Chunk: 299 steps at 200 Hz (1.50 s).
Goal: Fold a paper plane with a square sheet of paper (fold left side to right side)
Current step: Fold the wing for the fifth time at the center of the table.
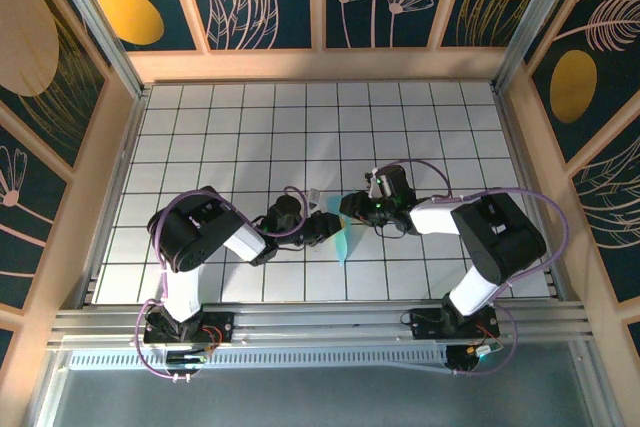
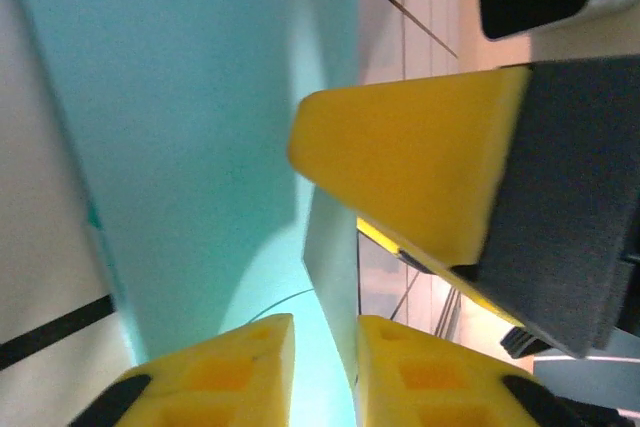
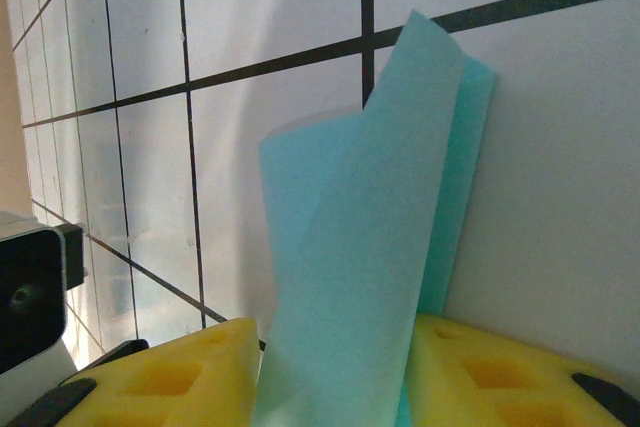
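Paper (image 1: pixel 344 245) sits between the arms, long axis twelve-to-six; left gripper (image 1: pixel 333 230), at its nine o'clock, is closing on it, jaws nearly closed; right gripper (image 1: pixel 353 212), at one o'clock, straddles it half-open.

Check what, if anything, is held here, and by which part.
The folded light-blue paper passes between the left fingers and, at one end, between the right fingers. Whether either pair actually clamps it cannot be told.
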Each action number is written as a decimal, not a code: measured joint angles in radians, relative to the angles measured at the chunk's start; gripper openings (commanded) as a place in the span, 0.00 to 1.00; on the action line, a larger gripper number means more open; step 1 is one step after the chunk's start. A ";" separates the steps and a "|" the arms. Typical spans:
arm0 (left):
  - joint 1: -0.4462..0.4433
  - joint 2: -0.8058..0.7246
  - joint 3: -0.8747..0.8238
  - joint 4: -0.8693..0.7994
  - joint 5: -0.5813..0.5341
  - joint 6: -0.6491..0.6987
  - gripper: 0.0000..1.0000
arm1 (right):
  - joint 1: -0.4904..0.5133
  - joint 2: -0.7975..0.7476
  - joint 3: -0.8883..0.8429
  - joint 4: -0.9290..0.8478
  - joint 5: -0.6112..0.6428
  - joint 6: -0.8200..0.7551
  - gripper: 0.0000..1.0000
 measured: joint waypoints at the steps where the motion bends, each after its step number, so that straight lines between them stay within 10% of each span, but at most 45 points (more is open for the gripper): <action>1: 0.000 0.000 0.000 -0.002 -0.001 0.001 0.14 | 0.000 0.000 0.000 0.000 0.000 0.000 0.42; 63: 0.005 -0.001 0.003 -0.052 -0.027 0.037 0.00 | 0.000 0.004 0.013 -0.024 0.000 -0.001 0.42; 299: 0.013 -0.064 0.010 -0.211 -0.090 0.118 0.00 | 0.012 0.008 0.034 -0.061 0.016 -0.024 0.43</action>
